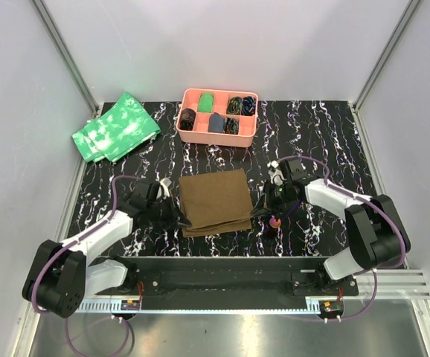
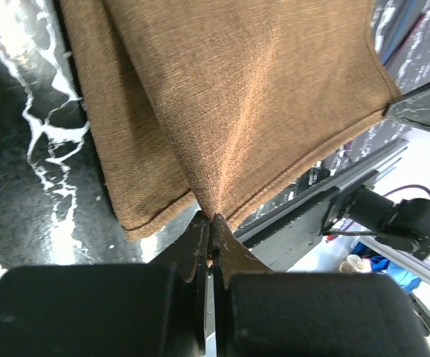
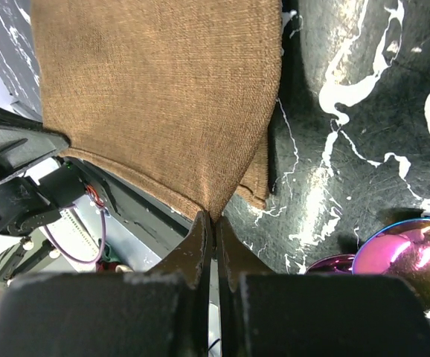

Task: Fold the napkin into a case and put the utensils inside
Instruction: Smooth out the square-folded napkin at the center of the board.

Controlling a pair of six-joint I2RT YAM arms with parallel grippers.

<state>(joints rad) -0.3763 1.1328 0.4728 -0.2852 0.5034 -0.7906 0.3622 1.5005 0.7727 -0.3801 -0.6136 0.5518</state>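
Black marbled table (image 1: pixel 334 134). Left gripper (image 2: pixel 213 220) pinches the near-left corner of the brown napkin (image 1: pixel 215 199), which lies centre, layered. Right gripper (image 3: pixel 213 219) clamps its near-right corner, utensils (image 1: pixel 274 223) just beside. Best to lift both corners level, edge taut, and fold evenly.

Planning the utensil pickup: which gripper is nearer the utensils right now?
Right. The right gripper pinches a napkin corner just beside the utensils; the left gripper pinches the other near corner, across the napkin.
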